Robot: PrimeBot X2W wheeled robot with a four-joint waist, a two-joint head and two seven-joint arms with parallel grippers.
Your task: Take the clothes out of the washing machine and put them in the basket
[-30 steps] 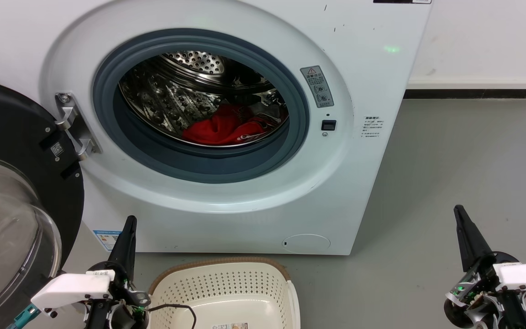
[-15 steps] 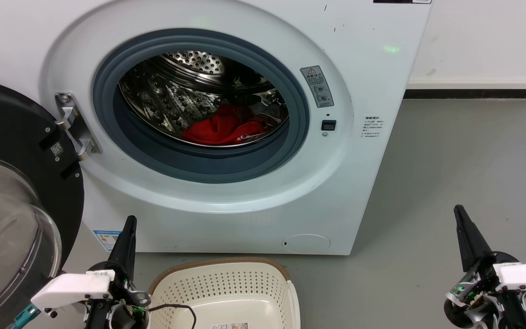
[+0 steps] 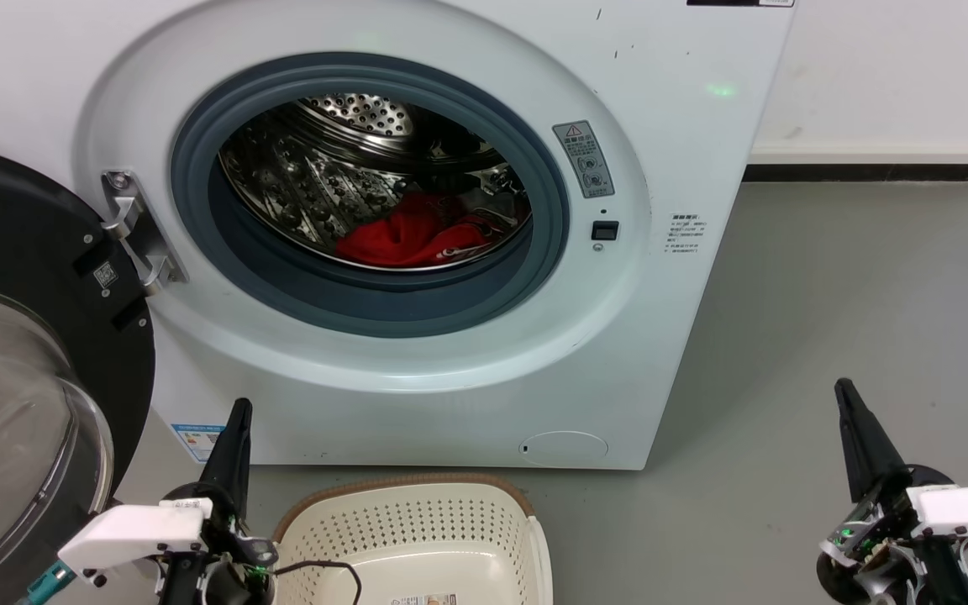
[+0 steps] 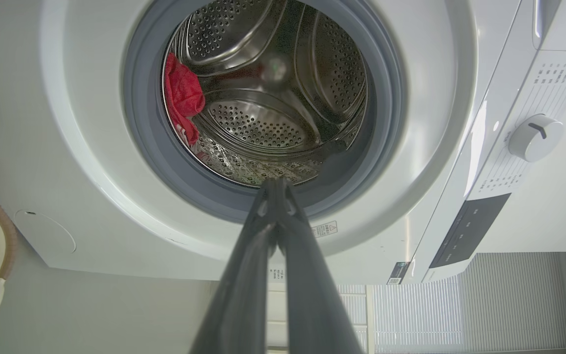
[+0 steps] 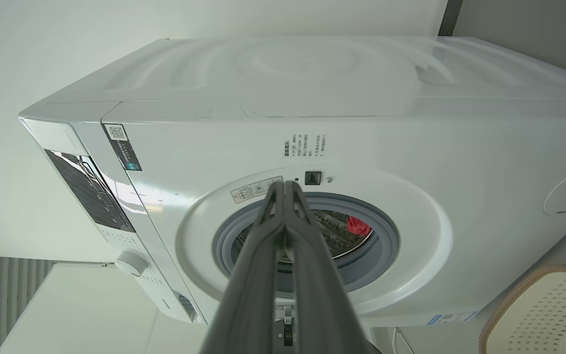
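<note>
down low in the head view, the left gripper (image 3: 239, 412) has its two dark fingers pressed together into a single spike, holding nothing. the right gripper (image 3: 844, 390) is closed and empty in the same way, standing well apart at the other side. both point up toward the machine.

just beside the left gripper sits the basket (image 3: 404, 521), cream with a brown rim, resting on the smooth grey floor (image 3: 828, 294). a thin black cable (image 3: 324, 565) hangs over its near side. behind the floor runs a white wall (image 3: 870, 67) with a pale skirting and a dark strip at its foot.

the washing machine (image 3: 686, 151) stands directly behind the basket, its door (image 3: 22, 252) swung wide open to the left. inside the grey gasket (image 3: 383, 307), the clothes (image 3: 404, 235) lie as a red heap at the bottom of the steel drum (image 3: 341, 160). they are well apart from both grippers, above and beyond the left one. in the left wrist view the closed fingertips line up with the gasket's edge, and the red cloth lies off to one side of them.
</note>
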